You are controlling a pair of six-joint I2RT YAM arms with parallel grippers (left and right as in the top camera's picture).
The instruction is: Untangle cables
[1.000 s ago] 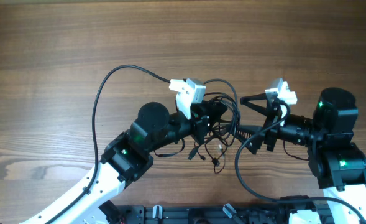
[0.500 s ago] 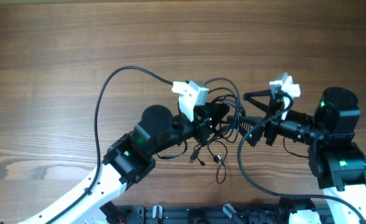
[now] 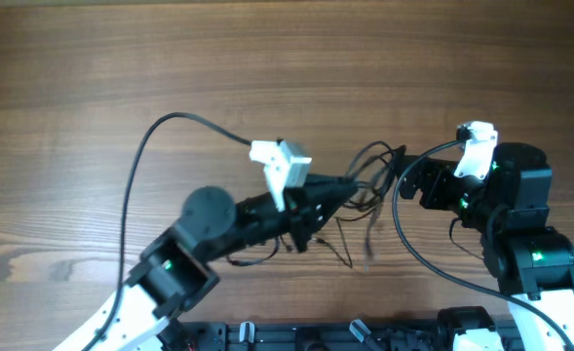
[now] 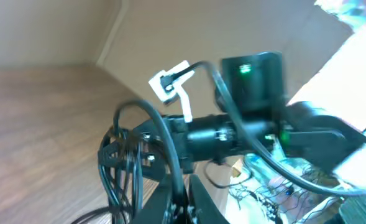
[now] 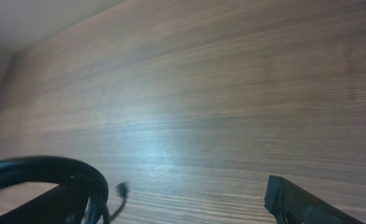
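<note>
The cables [image 3: 369,180] are a bundle of thin black cords hanging above the table between my two grippers, with loose ends dangling blurred below. My left gripper [image 3: 337,185] is shut on a strand at the bundle's left side. In the left wrist view its fingers [image 4: 186,205] pinch a cord and loops [image 4: 123,162] hang to the left. My right gripper [image 3: 403,174] is at the bundle's right side. In the right wrist view it is open wide [image 5: 176,205]. A cable loop [image 5: 71,171] is hooked over its left finger, and a small plug end [image 5: 120,188] dangles beside it.
The wooden table [image 3: 267,58] stretches away behind both arms. The left arm's thick black cable [image 3: 135,175] arcs out to the left. The right arm's thick cable [image 3: 413,258] loops down towards the black rail [image 3: 296,336] at the front edge.
The left arm has risen a little and the right arm has drawn back to the right. The bundle is now stretched between them and its loose ends swing.
</note>
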